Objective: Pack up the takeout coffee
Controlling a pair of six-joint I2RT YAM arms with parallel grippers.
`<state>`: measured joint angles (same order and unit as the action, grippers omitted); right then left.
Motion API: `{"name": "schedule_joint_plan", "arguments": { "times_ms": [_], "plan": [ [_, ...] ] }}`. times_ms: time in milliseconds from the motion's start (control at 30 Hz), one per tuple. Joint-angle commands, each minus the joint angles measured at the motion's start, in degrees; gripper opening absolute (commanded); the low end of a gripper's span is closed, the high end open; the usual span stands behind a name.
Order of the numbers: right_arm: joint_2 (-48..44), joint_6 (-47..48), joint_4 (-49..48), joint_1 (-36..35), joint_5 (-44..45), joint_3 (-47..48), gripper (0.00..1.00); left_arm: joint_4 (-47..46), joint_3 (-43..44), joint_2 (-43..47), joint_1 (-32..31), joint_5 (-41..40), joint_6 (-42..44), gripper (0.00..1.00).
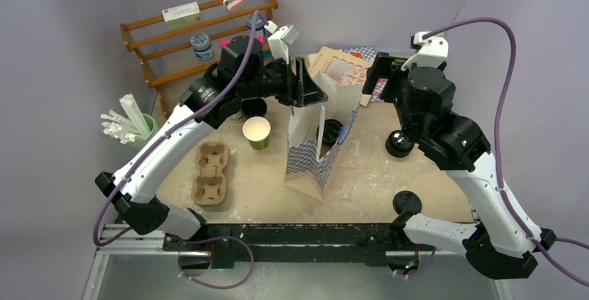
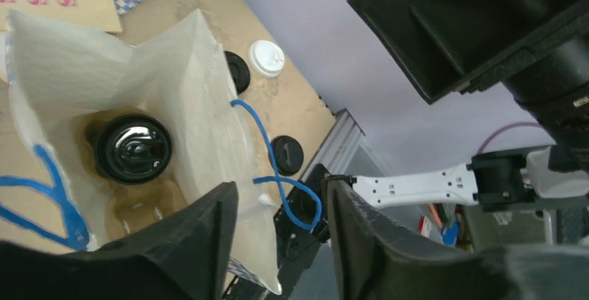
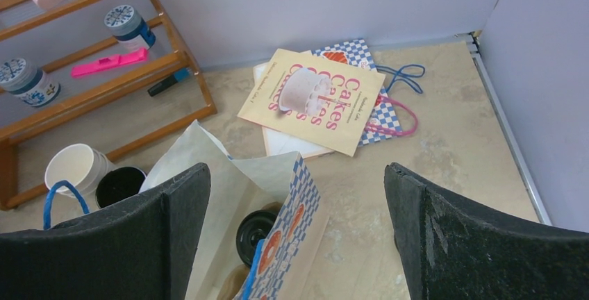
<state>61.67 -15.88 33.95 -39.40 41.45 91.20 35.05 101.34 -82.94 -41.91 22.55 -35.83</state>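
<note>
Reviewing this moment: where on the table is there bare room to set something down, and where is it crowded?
Bare tabletop lies between the blue-checked paper bag and the round black lid to its right, and between the bag and the brown cardboard cup carrier. The back and back-left are crowded: Cakes book, wooden rack, green paper cup.

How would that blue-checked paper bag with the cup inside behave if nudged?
The blue-checked paper bag looks thin and creased, so it would probably buckle rather than slide. The lidded black paper cup at its bottom may steady it.
</note>
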Motion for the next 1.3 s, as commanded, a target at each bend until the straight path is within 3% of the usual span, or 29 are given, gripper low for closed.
{"name": "schedule_joint_plan", "arguments": {
  "times_ms": [0, 133, 267, 500, 700, 833, 1033, 1267],
  "plan": [
    [-1.01, -1.29, 0.36, 0.06, 1.29, -1.15, 0.97, -3.32, 0.65, -1.78, -3.00, 3.68, 2.02, 0.65],
    [-1.18, -2.40, 1.73, 0.09, 0.20, -1.53, 0.98, -1.67, 2.19, -1.15, -3.99, -1.37, 6.01, 0.77],
    [-2.47, -2.22, 2.10, 0.11, -2.54, -2.93, 0.99, 0.32, 4.77, 0.76, -4.02, -9.59, 12.12, 0.83],
    [-5.44, 0.31, 0.06, 0.11, -5.75, -5.97, 0.99, 1.06, 7.32, 5.76, -3.84, -23.24, 18.54, 0.86],
    [-4.57, -0.85, 1.90, 0.11, -5.65, -7.65, 0.99, 7.37, 8.23, 8.09, -1.07, -41.93, 19.56, 0.86],
    [-4.02, -3.73, 3.76, 0.11, -4.13, -10.55, 0.99, 6.69, 1.94, 11.48, 7.52, -40.47, 15.83, 0.87],
    [-4.28, -4.82, 3.30, 1.17, 1.75, -15.84, 0.99, 8.46, -8.86, 15.84, 10.03, -49.84, 11.17, 0.89],
    [-3.99, -6.68, 1.39, 15.70, -5.20, -19.39, 0.99, 8.29, -22.38, 21.60, 19.21, -49.84, 4.25, 0.91]
  ]
}}
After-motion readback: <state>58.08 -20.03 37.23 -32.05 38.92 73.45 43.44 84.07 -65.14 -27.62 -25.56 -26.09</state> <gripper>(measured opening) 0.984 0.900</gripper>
